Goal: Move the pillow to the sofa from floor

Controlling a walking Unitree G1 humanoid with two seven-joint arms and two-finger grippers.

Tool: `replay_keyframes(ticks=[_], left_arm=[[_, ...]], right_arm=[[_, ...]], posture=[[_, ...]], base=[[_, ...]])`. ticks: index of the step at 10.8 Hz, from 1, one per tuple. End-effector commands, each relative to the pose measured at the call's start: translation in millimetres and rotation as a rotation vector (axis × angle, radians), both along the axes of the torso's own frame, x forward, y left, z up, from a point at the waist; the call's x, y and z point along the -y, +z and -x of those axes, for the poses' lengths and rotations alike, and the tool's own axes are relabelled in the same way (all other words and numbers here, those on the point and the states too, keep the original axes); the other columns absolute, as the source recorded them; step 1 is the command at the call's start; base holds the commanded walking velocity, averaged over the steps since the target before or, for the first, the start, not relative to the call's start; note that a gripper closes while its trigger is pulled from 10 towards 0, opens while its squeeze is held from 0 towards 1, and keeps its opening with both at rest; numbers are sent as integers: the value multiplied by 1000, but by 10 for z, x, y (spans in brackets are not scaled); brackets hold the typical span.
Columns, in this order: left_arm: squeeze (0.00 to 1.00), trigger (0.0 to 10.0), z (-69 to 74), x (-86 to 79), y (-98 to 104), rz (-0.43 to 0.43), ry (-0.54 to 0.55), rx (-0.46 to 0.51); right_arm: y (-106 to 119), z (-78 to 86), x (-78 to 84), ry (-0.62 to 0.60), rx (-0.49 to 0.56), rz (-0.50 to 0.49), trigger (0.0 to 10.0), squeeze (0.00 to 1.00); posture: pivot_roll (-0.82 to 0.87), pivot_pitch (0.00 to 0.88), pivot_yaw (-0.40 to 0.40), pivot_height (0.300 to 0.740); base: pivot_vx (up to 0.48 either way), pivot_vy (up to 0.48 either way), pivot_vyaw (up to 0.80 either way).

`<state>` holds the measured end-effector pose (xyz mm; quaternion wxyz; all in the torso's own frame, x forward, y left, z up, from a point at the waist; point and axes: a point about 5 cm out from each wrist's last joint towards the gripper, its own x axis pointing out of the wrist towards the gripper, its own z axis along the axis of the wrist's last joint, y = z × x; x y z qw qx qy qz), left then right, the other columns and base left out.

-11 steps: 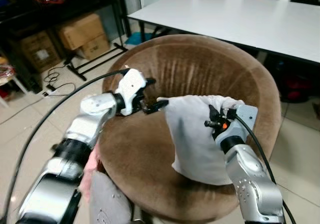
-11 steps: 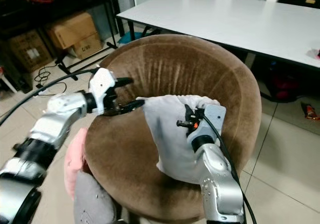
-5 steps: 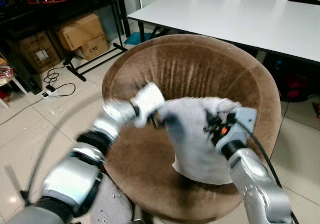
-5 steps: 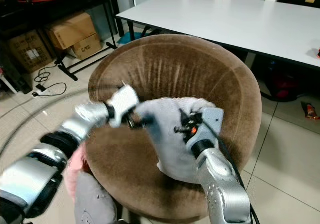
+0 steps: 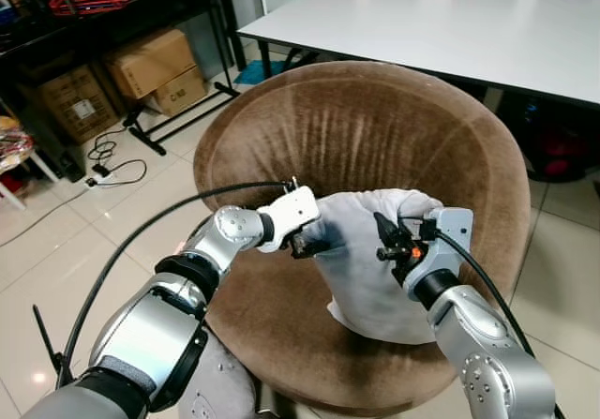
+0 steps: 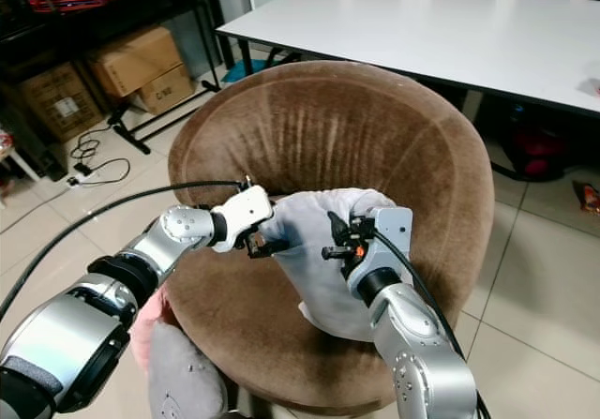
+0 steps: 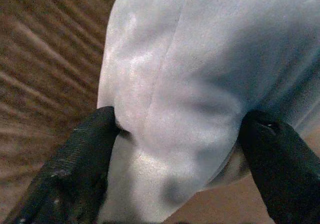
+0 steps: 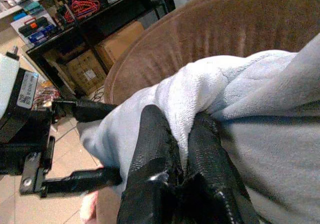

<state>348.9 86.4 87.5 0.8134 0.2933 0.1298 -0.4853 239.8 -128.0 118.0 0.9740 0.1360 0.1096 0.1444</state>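
Left gripper (image 5: 309,246) moved in w/ fingers spread around pillow (image 5: 361,264) edge; right gripper (image 5: 386,243) pinches pillow top. Pillow upright on brown sofa (image 5: 366,128) seat.

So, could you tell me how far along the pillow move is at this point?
Done: the white pillow is off the floor, over the brown round sofa. In hand: the right pincer pinches its top fold; the left pincer straddles its side edge. Left: release it and withdraw both arms.
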Motion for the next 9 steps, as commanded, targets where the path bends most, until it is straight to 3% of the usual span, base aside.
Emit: replay_keyframes(ticks=[1, 3, 9], left_arm=[[0, 0, -6, -43, -15, -45, -3, 9], [0, 0, 18, -78, -65, -89, -14, 32], [0, 0, 61, -111, -137, -116, -24, 29]], right_arm=[[47, 15, -58, 36, 14, -11, 10000, 0], [25, 13, -68, 49, -5, 3, 10000, 0], [8, 27, -83, 72, -20, 23, 10000, 0]], posture=[[-228, 19, 174, 740], [-231, 10, 178, 740], [-239, 0, 183, 740]], base=[[0, 0, 0], [0, 0, 0], [0, 0, 0]])
